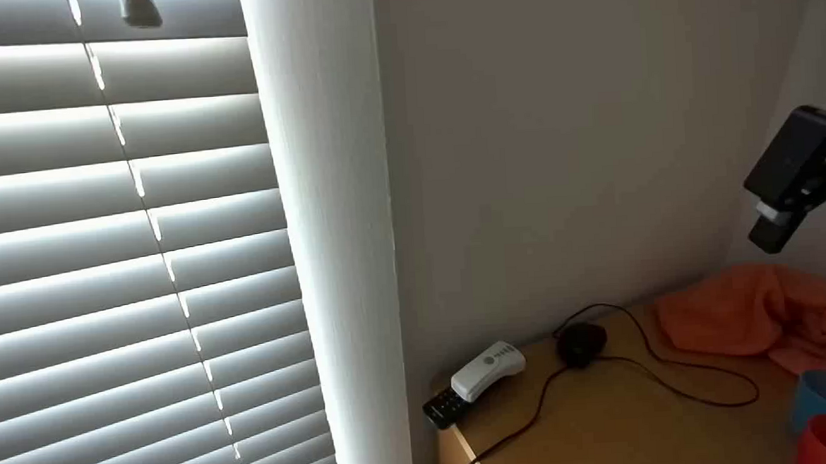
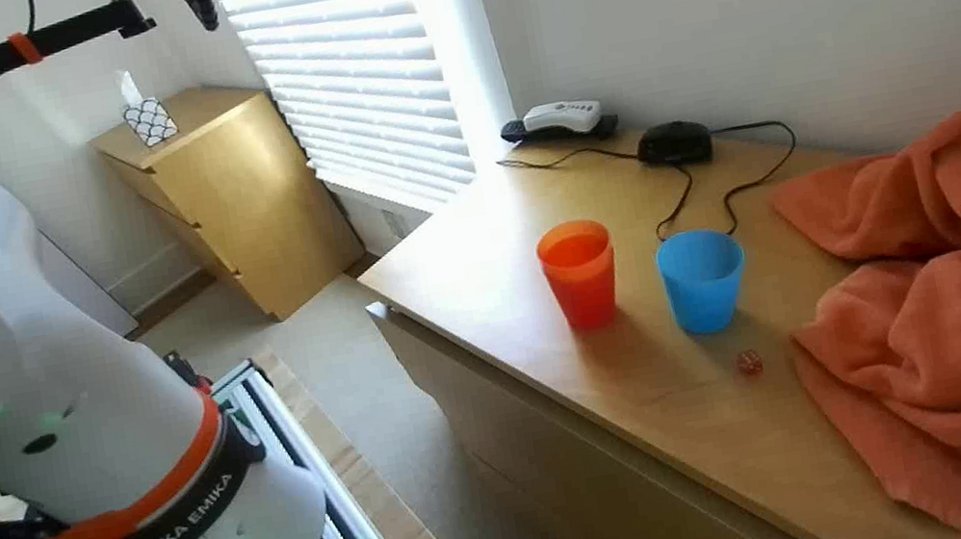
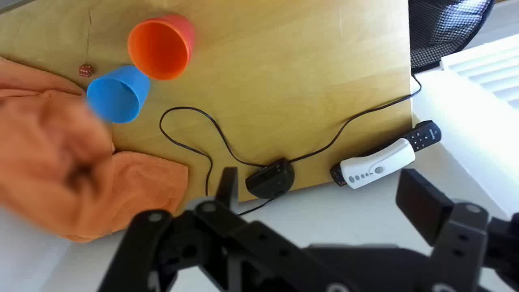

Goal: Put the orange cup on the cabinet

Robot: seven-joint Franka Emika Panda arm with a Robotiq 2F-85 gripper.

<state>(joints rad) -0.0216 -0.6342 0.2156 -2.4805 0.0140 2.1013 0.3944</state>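
"Tool first: spread or pressed together?"

"Spread wide. In the wrist view, see the gripper with its black fingers far apart and air between the tips. In an exterior view, find it at the right border, raised above the orange towel."

"And the orange cup?"

"Standing upright on the wooden cabinet in an exterior view, left of the blue cup, with a gap between."

"Going left to right, what to find in some views only?"

"In an exterior view, start at the left with the Franka arm, then the tissue box on a chest of drawers. Farther right, near the blue cup, pick out the red die, also shown in the wrist view."

"What else?"

"With window blinds across the left in an exterior view, get both cups only in part, cut off at lower right. At upper right in the wrist view, see a black mesh object past the cabinet's edge."
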